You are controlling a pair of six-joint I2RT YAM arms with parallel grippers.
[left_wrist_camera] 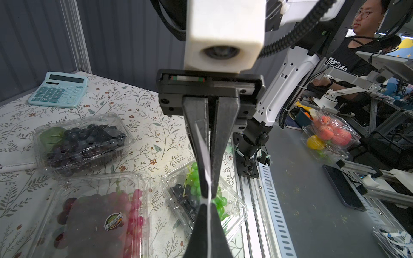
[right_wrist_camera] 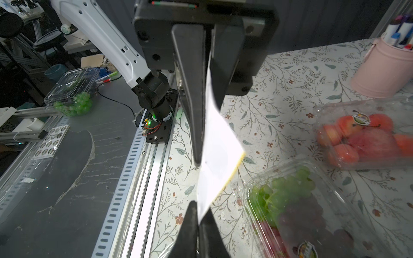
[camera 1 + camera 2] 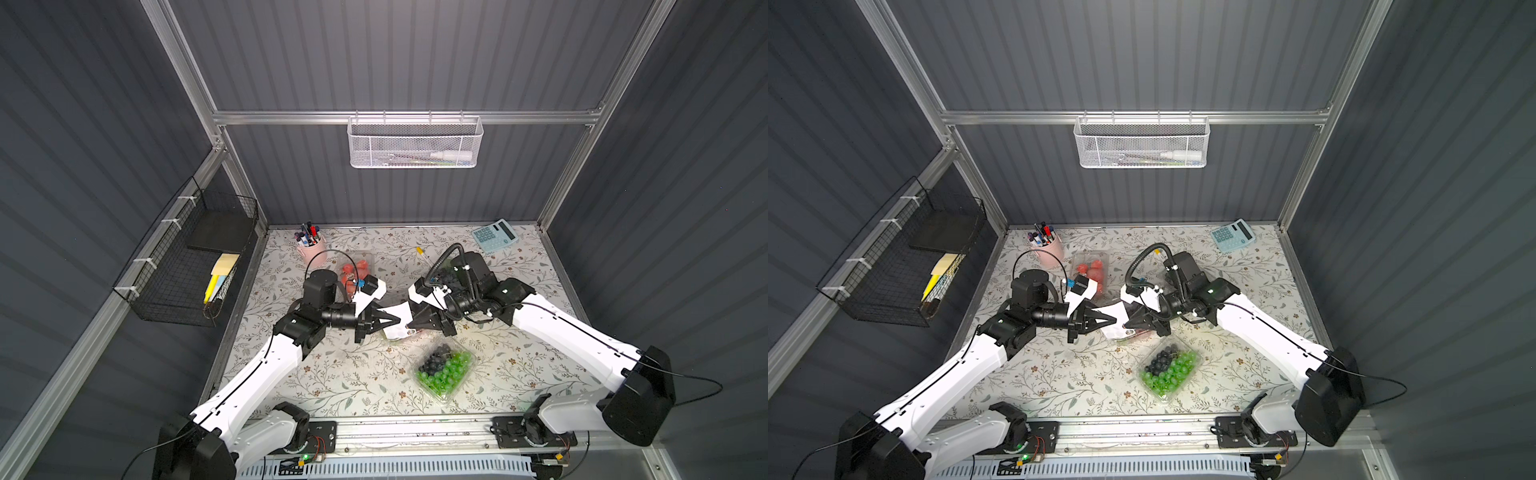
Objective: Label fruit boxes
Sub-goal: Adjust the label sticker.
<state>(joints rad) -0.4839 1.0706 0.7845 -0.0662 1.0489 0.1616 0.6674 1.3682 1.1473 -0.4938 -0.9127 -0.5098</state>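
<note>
White paper, the sticker sheet (image 3: 399,311), hangs in the air just behind the box of green grapes and dark berries (image 3: 444,368), on the side toward the back wall. It is pinched from two sides. The left fingers (image 1: 197,234) are closed tight on one edge and the right fingers (image 2: 185,236) are closed tight on the opposite edge, so the two pairs meet almost tip to tip with only the thin sheet between them. That grape-and-berry box lies closed on the flowered desk (image 3: 332,374), nearest of the four to the front rail, and neither arm touches it. Directly beyond it, under the held sheet and mostly hidden in both top views, sits the box of red and green grapes (image 1: 96,214), with a round sticker (image 1: 114,221) on its lid. Farther back from the grape-and-berry box and off to its left is the box of round red fruit, which also carries a round sticker in the right wrist view. Straight back from the grape-and-berry box, beneath the right arm, the blueberry box (image 1: 82,143) lies closed. A pink pen cup (image 3: 311,251) stands beyond the round red fruit. A pale blue calculator (image 3: 495,236) lies in the far corner to the right of the grape-and-berry box.
</note>
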